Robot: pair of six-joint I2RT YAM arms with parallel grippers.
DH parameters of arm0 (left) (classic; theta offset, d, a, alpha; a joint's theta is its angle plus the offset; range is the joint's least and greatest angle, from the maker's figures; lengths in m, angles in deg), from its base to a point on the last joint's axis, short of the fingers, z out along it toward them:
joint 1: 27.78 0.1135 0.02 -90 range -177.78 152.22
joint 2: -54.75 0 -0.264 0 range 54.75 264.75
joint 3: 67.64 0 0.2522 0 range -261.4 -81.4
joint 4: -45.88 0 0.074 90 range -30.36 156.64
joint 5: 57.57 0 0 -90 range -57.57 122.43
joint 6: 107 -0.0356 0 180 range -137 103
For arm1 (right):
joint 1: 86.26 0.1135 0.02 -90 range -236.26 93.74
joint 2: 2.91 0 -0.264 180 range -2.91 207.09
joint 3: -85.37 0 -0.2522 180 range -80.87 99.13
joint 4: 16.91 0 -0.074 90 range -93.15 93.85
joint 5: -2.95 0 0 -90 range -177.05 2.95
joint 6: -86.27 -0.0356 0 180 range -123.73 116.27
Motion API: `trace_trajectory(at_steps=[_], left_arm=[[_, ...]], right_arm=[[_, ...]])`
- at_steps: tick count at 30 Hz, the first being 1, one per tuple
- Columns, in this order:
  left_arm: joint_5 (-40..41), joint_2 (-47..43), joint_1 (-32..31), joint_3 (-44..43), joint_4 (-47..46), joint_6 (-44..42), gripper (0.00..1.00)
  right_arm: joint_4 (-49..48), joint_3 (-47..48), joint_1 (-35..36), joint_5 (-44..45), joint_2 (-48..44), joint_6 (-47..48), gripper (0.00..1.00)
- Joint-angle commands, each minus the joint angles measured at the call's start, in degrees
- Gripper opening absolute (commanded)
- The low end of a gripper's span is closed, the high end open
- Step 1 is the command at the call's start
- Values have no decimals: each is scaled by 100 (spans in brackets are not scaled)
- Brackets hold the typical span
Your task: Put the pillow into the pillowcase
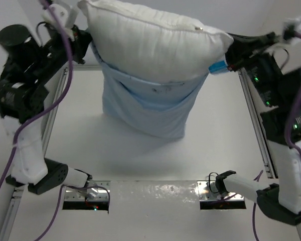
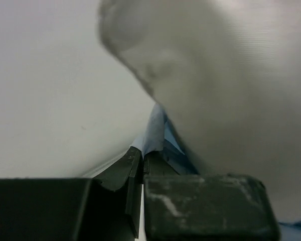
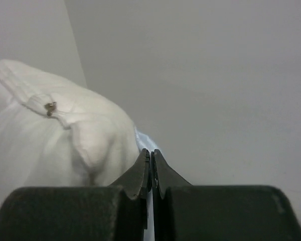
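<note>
Nearest the lens, the left tool (image 2: 143, 161) is pinching a fold of the pillowcase (image 1: 149, 108) between closed jaws, with blue cloth rising from the tips; the right tool (image 3: 151, 159) is likewise clamping a pale sliver of the same cloth at the opposite corner of the mouth; both are holding the sack up over the table (image 1: 80, 145), its closed end hanging down, though I cannot tell whether it is touching the surface. The pillow (image 1: 150, 37) is sitting partly inside: its lower portion is filling the sack, while a large part is bulging out over the mouth between the two tools. By my judgement the insertion step is under way and perhaps half done; the next move is calling for firm, level grips on both corners while the sack is being jiggled or raised so that the pillow is sinking deeper, without either corner slipping free. Counting: one pillow; one pillowcase; two arms; two tools, both clamped on cloth.
</note>
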Motion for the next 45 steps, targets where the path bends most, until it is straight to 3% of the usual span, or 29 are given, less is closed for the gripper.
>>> trace_trajectory(at_steps=[1, 2, 3, 5, 6, 8, 9, 11, 12, 13, 15, 16, 18, 19, 21, 22, 23, 24, 25, 27, 29, 30, 32, 33, 37, 38, 40, 41, 45], left_arm=[[319, -1210, 54, -146, -271, -310, 0], [257, -1375, 54, 508, -215, -301, 0], [178, -1951, 54, 2855, -910, -170, 0], [-6, -2089, 54, 4280, -1268, -99, 0], [106, -1766, 72, 3963, -1086, -3, 0], [537, -1186, 63, 2300, -586, -63, 0], [625, -470, 63, -207, -96, -116, 0], [626, -77, 63, -2054, -73, -422, 0], [617, -693, 63, -1147, -709, -441, 0], [739, -1230, 63, -94, -1185, -407, 0], [705, -1438, 63, 687, -437, -380, 0], [827, -1569, 63, 2509, -495, -223, 0], [872, -2000, 63, 4461, -1539, -204, 0], [950, -1913, 63, 4687, -1498, -178, 0], [1143, -1090, 89, 3257, -956, -143, 0], [1414, -738, 89, 829, -648, -238, 0], [1425, 5, 89, -588, -323, -344, 0], [1425, 238, 89, -1750, -433, -467, 0], [1425, -220, 89, -1997, -1339, -712, 0], [1670, -1258, 89, -293, -2461, -828, 0], [1802, -1158, 89, -408, -1238, -863, 0], [1960, -1331, 89, 235, -1095, -855, 0], [2023, -1737, 89, 1939, -1392, -846, 0], [2032, -1632, 89, 1860, -1314, -820, 0], [2111, -833, 89, -693, -1435, -714, 0], [2059, -1206, 89, -733, -1854, -784, 0], [2049, -1499, 89, -147, -1894, -863, 0], [2058, -1500, 89, -119, -1623, -872, 0], [1928, -1676, 89, 1128, -1384, -855, 0]], right_arm=[[-1193, -949, -16, 247, -1362, 181, 0], [-1387, -1536, -8, 431, -1471, 129, 0], [-1510, -2020, -16, 650, -1420, 119, 0], [-961, -2097, -8, 671, -591, 128, 0], [-323, -1747, -16, 453, -323, 137, 0], [-324, -553, 1, 293, -162, 102, 0], [-351, -44, -8, 275, -180, 102, 0], [-151, 1679, -8, 187, -127, 216, 0], [-123, 1884, -8, 117, -232, 251, 0], [-323, 1155, -8, 56, -450, 277, 0], [-1062, -356, -16, 352, -1163, 304, 0], [-1055, -1539, -16, 641, -1173, 339, 0], [-531, -1919, -8, 845, -301, 391, 0], [308, -1328, -16, 689, 106, 479, 0], [615, 75, 1, 618, 618, 463, 0], [485, 493, -8, 478, 559, 436, 0], [179, 915, -8, 494, 480, 427, 0], [150, 1476, 1, 503, 462, 401, 0], [132, 2535, 1, 460, 453, 418, 0], [-121, 2470, 1, 197, -61, 366, 0], [-1179, 1067, -8, 116, -800, 278, 0], [-1465, -306, 1, 238, -1248, 173, 0], [-1662, -951, -8, 502, -1122, 76, 0], [-1505, -761, 1, 434, -555, 23, 0], [-458, 1575, -8, -594, 556, -407, 0], [-631, 1839, 1, -700, 524, -504, 0], [-1052, 1362, 1, -666, -70, -505, 0], [-1290, 402, -8, -596, -335, -505, 0], [-1880, -1397, 1, -874, -743, -1056, 0]])
